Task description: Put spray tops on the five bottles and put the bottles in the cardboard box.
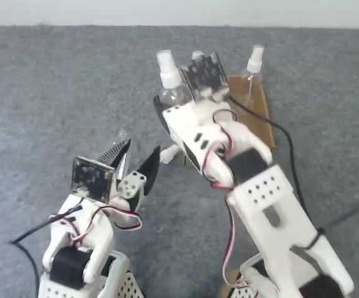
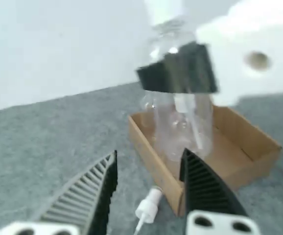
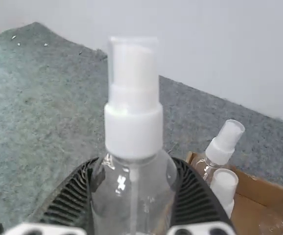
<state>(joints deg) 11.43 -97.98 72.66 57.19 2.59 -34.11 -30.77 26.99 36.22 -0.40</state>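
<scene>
One capped bottle [image 3: 133, 142] is held by the right tool [image 3: 134, 196] beside the box [image 1: 258, 112], three bottles [image 3: 224, 144] are boxed, and a loose top [image 2: 149, 208] is left before the wide left tool [image 2: 149, 156].

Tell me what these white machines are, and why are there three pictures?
They are two white robot arms sitting side by side, each ending in a black pincer called a gripper. One picture looks down from above; the other two come from small cameras on each arm's wrist. The right gripper is shut on a clear plastic bottle with a white spray top. The left gripper is open and holds nothing. On the grey carpet are a loose white spray top and a brown cardboard box with capped clear bottles standing in it.
</scene>
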